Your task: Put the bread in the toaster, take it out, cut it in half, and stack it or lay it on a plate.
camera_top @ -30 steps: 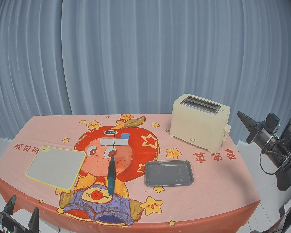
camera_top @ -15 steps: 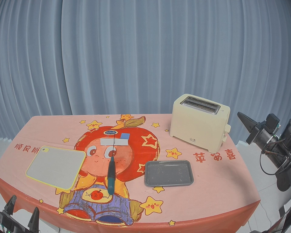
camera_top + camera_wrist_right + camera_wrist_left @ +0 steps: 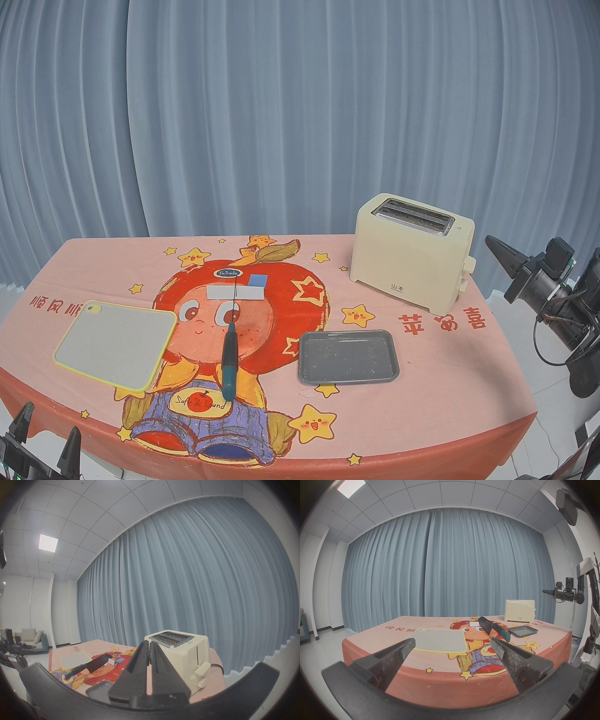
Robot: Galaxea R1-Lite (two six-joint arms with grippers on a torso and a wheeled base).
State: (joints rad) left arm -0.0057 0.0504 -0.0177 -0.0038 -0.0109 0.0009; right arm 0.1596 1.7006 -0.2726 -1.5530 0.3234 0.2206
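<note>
Lying between cutting board and tray, the knife seems propped edge-up.

Left gripper held low, fingers spread wide apart — right gripper raised, fingers pressed together.

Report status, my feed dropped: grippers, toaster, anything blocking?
Left gripper open, empty, at pink-clothed table's near edge. Right gripper shut, empty, right of cream two-slot toaster. Slots empty. Nothing blocking.
</note>
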